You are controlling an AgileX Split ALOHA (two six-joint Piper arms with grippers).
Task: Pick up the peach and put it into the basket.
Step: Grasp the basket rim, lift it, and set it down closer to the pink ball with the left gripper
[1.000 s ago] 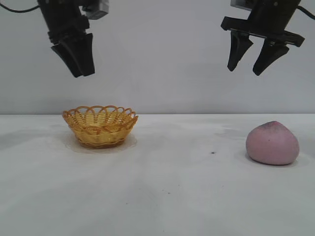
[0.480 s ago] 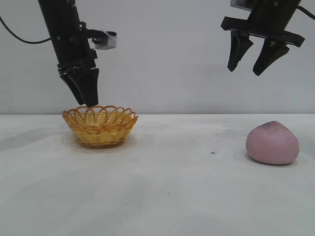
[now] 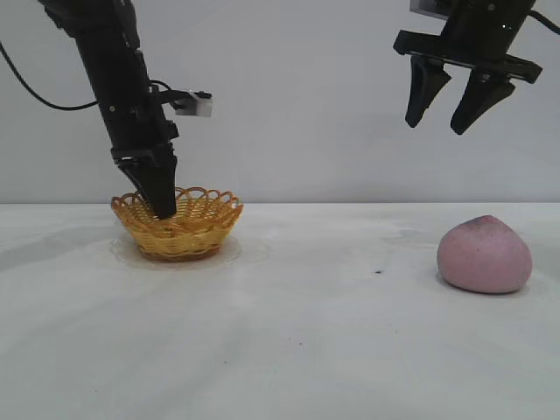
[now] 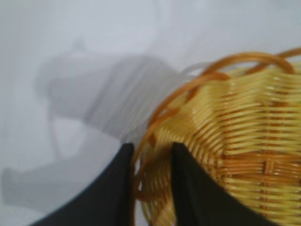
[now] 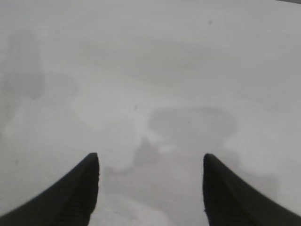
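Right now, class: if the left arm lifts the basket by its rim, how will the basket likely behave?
The basket looks open-woven and shallow, so probably light. Gripped at one side of its looped rim, it would likely tilt. The thin loops between the left fingers may flex slightly.

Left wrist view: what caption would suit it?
Left gripper with its jaws closed on the looped rim of the basket.

A plain pale grey wall (image 3: pixel 297 105) rises behind a white tabletop (image 3: pixel 289 350) under soft, even light.
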